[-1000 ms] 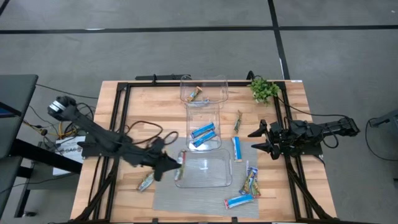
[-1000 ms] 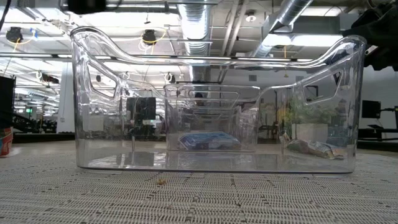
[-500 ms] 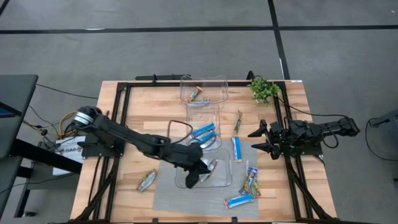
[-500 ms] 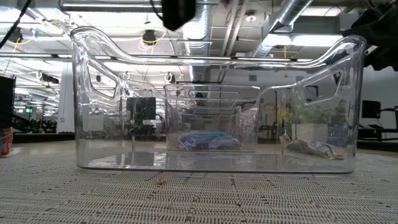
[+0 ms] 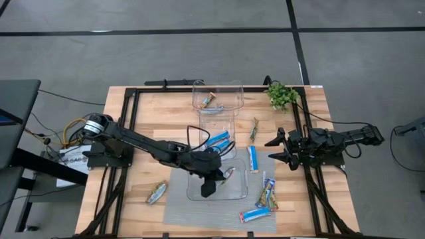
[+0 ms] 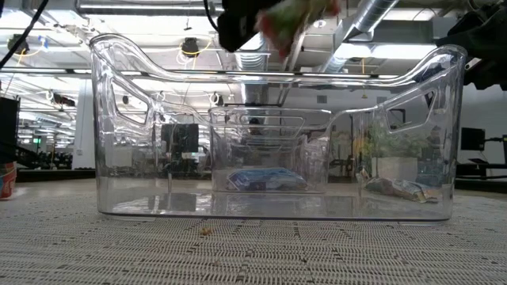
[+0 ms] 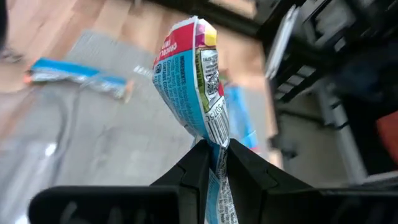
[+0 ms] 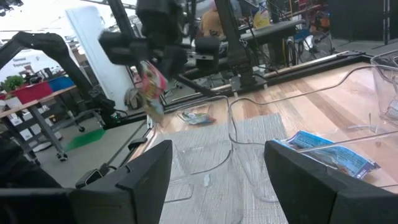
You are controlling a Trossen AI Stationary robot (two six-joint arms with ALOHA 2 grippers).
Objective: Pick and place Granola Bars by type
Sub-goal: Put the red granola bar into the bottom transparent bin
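Observation:
My left gripper [image 5: 221, 174] hangs over the near clear bin [image 5: 243, 194], shut on a multicoloured granola bar [image 5: 228, 174]; the low view shows the bar [image 6: 295, 17] above that bin's rim [image 6: 119, 55]. Blue bars [image 5: 217, 143] lie in the middle bin and one bar [image 5: 209, 101] in the far bin. Loose on the table lie a slim dark-green bar [image 5: 254, 129], a blue bar [image 5: 253, 158], multicoloured bars [image 5: 267, 192], another blue bar [image 5: 255, 214] and one bar [image 5: 157, 192] left of the mat. My right gripper [image 5: 275, 149] waits open at the right edge. My left gripper pinches the multicoloured bar between its two fingers [image 7: 198, 163] near one end [image 7: 216, 144]. The longer part [image 7: 189, 81] stands out past the fingertips, and a short piece of wrapper [image 7: 219, 202] shows behind them. The bar is lifted clear, above the near bin.
Three clear bins stand in a row from near to far along the table's middle, the near one on a grey mat [image 5: 176, 212]. A small green plant [image 5: 282, 95] sits at the far right corner. A black cable [image 5: 156, 139] loops over the wood on the left.
My left gripper has carried the multicoloured bar toward the table's right, from beside the near bin's left wall to over the bin's middle. The bar has stayed in its shut fingers. The right arm has kept still.

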